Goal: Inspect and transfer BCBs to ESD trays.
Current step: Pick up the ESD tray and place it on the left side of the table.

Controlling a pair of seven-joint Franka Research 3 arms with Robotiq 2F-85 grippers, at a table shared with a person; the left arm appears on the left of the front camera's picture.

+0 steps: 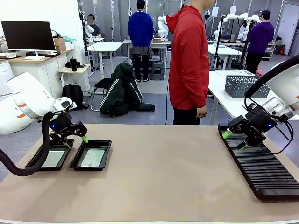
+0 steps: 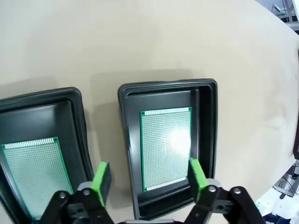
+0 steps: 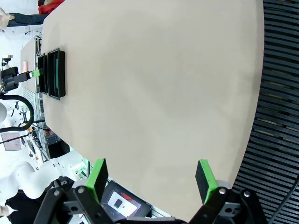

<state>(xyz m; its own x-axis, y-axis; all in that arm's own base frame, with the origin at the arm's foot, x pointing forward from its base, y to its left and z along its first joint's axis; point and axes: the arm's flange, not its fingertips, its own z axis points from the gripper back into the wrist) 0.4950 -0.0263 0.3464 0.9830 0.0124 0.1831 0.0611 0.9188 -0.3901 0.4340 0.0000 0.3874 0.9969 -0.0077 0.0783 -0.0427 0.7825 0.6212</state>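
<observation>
Left wrist view shows the left gripper [image 2: 148, 179] spread wide and empty directly above the right-hand ESD tray [image 2: 205, 88], whose BCB [image 2: 166, 147] lies flat, long axis running away from the gripper, the second tray [image 2: 77, 100] just beside.

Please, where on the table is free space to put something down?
The wide bare tabletop between the ESD trays on the robot's left and the long black rack on its right is free. The left side is crowded: both trays hold BCBs, and the open left gripper hovers over them.
</observation>
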